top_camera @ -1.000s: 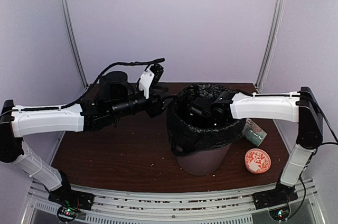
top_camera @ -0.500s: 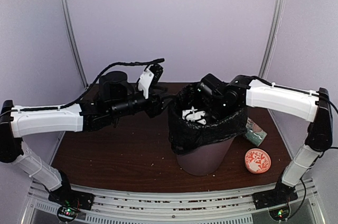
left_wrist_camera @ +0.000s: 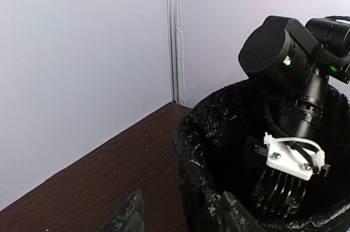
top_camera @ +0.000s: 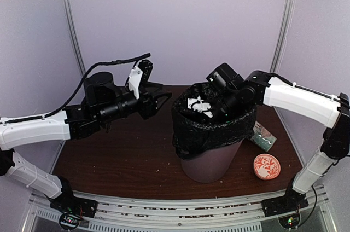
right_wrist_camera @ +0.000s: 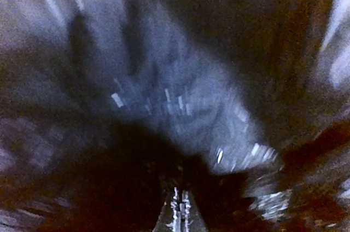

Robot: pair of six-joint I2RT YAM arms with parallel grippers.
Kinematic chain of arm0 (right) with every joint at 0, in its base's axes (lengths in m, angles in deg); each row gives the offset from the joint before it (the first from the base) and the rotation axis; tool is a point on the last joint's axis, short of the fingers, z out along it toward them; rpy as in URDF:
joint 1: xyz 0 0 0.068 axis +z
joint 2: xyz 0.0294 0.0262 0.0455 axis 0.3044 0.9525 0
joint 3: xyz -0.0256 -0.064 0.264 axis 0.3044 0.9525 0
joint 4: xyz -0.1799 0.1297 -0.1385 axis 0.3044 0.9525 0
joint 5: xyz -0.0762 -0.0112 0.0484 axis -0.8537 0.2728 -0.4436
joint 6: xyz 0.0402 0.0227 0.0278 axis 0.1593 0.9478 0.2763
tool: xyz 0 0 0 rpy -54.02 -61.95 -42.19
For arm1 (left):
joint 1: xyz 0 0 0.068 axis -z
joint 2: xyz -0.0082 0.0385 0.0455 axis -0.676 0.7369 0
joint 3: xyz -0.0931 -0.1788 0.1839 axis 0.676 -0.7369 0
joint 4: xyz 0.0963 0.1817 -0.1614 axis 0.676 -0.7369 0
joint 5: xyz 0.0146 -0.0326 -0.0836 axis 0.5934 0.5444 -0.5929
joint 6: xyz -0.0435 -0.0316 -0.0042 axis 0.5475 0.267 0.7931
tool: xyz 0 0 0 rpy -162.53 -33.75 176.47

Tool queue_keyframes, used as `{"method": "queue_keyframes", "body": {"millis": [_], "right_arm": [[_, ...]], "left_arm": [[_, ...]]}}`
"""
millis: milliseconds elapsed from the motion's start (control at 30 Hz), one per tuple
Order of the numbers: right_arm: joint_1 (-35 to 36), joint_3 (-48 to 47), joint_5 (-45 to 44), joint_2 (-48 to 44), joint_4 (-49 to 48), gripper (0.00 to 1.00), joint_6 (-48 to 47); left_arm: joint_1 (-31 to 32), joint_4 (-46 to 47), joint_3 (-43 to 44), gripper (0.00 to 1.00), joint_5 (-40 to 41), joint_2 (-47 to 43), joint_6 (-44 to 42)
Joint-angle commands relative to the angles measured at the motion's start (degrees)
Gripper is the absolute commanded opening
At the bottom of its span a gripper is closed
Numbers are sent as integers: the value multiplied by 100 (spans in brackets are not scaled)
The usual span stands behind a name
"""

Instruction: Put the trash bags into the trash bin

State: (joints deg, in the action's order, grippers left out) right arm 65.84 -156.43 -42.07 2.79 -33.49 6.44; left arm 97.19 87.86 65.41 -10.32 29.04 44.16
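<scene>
Left end effector (top_camera: pixel 162 97) spread empty, drawn back from trash bin (top_camera: pixel 210 166) (earlier touching rim), right end effector (left_wrist_camera: pixel 278 192) closed inside.

Left pincer (top_camera: pixel 163 99) level, fingers apart; right pincer (left_wrist_camera: pixel 276 200) nose-down, fingers together, arm outstretched.

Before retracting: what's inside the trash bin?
The black trash bag lines the trash bin, folded over its rim; the right gripper reaches inside. Gripper and shadow hide the bottom.
</scene>
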Motion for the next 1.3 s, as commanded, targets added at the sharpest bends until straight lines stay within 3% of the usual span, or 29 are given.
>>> {"method": "queue_keyframes", "body": {"millis": [0,367,467,600,700,800,867,967,1033,1167,1267], "right_arm": [[-50,-345,419,-108,-59,0,114],[-249,-943,544,-132,-68,1,273],[-359,-1272,516,-191,-241,2,488],[-784,-1297,630,-421,-1166,17,1261],[-1267,-1195,763,-689,-1849,41,1793],[-1850,-1029,715,-1038,-2430,55,2319],[-2389,-735,563,-1315,-2955,71,2686],[-3073,-77,-430,-1804,-3824,97,3376],[-3490,404,-818,-2090,-4285,100,3596],[-3668,982,-2583,-2471,-4681,100,3849],[-3674,1340,-3745,-2703,-4904,100,4114]], "left_arm": [[10,169,166,48,245,-101,-102],[10,148,-48,49,682,-733,-268],[10,-247,86,53,1082,-823,-384],[-84,-979,431,64,1969,-790,-539],[-213,-1399,621,73,2574,-784,-558],[-330,-1886,864,76,2759,-820,-531],[-400,-2105,969,78,2890,-848,-622],[-564,-2295,1098,80,3178,-850,-890],[-842,-2400,1182,81,3271,-842,-1023],[-1608,-2514,1334,86,3287,-776,-1058],[-1654,-2217,1228,89,3829,-849,-963]]}}
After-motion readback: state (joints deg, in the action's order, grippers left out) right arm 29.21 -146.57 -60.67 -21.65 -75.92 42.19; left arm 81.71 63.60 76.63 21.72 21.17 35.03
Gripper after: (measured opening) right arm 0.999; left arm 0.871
